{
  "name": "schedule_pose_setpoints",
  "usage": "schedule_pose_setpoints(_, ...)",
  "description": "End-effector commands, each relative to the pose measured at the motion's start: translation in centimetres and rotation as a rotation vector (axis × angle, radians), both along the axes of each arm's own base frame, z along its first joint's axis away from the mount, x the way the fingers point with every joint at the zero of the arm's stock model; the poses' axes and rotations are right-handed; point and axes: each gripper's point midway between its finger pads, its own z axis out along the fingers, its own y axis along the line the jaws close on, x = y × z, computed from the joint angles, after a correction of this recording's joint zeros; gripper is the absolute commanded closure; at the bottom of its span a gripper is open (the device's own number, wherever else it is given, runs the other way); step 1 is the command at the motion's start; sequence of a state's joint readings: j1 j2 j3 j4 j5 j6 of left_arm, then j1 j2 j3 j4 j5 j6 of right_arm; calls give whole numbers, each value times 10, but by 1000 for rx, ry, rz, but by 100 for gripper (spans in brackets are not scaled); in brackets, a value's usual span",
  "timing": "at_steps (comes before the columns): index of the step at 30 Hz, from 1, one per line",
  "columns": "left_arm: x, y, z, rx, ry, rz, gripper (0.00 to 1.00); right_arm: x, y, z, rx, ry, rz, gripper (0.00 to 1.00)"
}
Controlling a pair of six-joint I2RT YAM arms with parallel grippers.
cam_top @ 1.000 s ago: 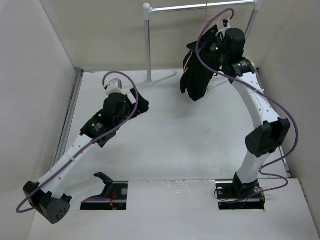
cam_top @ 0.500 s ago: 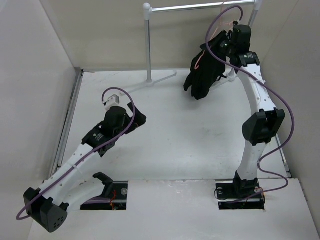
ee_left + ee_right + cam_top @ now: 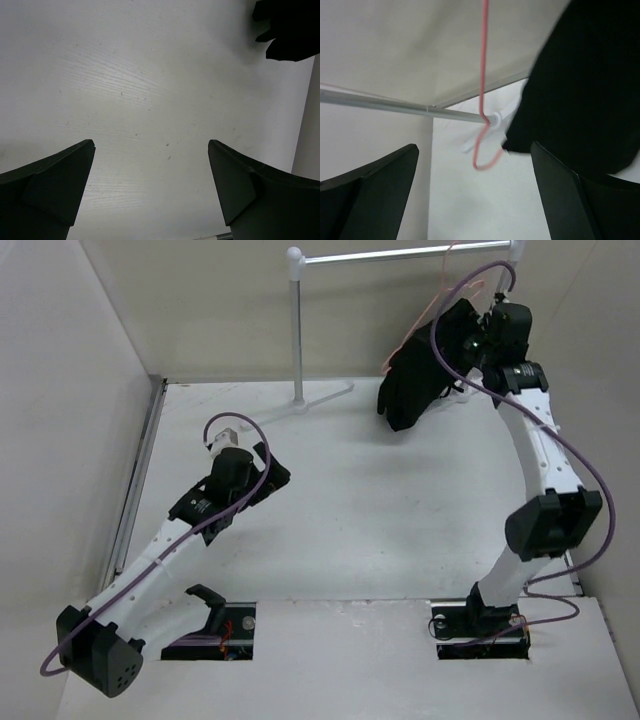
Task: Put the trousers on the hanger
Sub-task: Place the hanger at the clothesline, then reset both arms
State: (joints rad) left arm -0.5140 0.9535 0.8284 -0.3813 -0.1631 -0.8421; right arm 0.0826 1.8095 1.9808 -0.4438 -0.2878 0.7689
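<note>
With right gripper [image 3: 474, 150] spread empty beside thin pink-orange wire hanger [image 3: 483, 60] at silver rack rail [image 3: 395, 106], left gripper [image 3: 151, 142] likewise released over white table [image 3: 150, 75], treat large black fabric trousers [image 3: 418, 380] draped on that hanger as probably limp, slip-prone; pinch bunched cloth near wire.

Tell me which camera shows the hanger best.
Top external: it shows the hanger up at the rack's rail, with the trousers draped on it. The right wrist view catches only a stretch of pink wire and its curved end. The left wrist view shows none.
</note>
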Motion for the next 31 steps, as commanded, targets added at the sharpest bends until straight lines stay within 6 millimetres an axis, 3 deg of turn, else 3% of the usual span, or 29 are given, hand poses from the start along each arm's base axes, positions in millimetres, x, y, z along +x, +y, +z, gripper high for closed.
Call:
schedule_pose_setpoints(1, 2, -3, -5, -15, 17, -4, 0, -41, -25, 44, -44, -145, -68, 0)
schedule_pose_setpoints(4, 1, -4, -17, 0, 53, -13, 0, -77, -41, 7, -62, -109, -137, 0)
schedule_pose_setpoints(7, 0, -8, -29, 17, 89, -24, 0, -114, -59, -56, -89, -17, -217, 0)
schedule_pose_setpoints(11, -5, -15, -48, 45, 152, -51, 0, -177, -75, -157, -125, 165, -296, 0)
schedule_pose_setpoints(15, -9, -25, -62, 59, 198, -69, 0, -234, -83, -226, -139, 315, -353, 0)
schedule_pose_setpoints(19, -10, -37, -63, 52, 196, -83, 0, -267, -84, -252, -88, 377, -390, 0)
schedule_pose_setpoints(26, -18, -52, -59, 69, 181, -74, 0, -297, -65, -286, -89, 450, -314, 0)
schedule_pose_setpoints(31, -25, -59, -54, 128, 167, -67, 0, -300, -50, -283, -99, 442, -262, 0)
